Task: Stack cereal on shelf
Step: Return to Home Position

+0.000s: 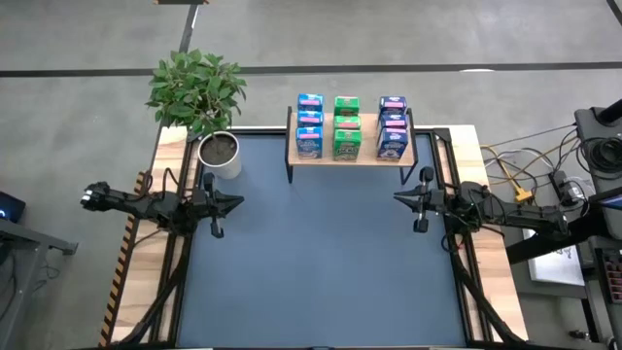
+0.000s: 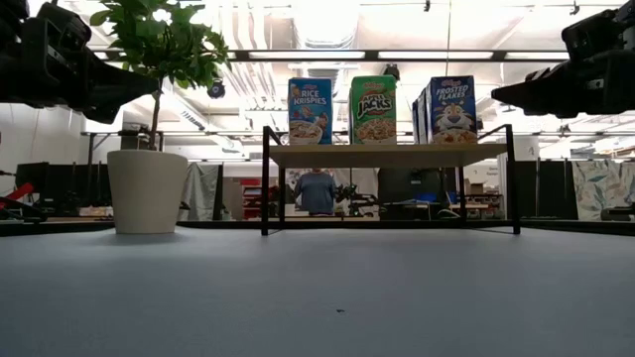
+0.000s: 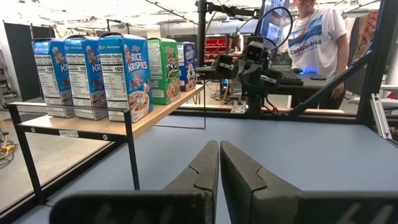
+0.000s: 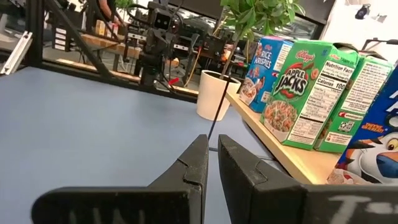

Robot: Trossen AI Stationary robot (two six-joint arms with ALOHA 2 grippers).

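High view: nine cereal boxes [image 1: 347, 127] stand on the shelf [image 1: 352, 159] at the far edge of the bench [image 1: 468, 141], in light blue, green and dark blue rows. The left hand [image 1: 228, 203] and right hand [image 1: 406, 198] hover well apart at opposite sides.
Low view: the front boxes stand upright.
Wrist views: each hand is clenched, grasping nothing.

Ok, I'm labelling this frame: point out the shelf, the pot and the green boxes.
shelf [image 2: 387, 156], low view, front edge of the plank.
pot [image 2: 147, 190], low view, middle of its white wall.
green boxes [image 1: 346, 123], high view, top of the middle box.
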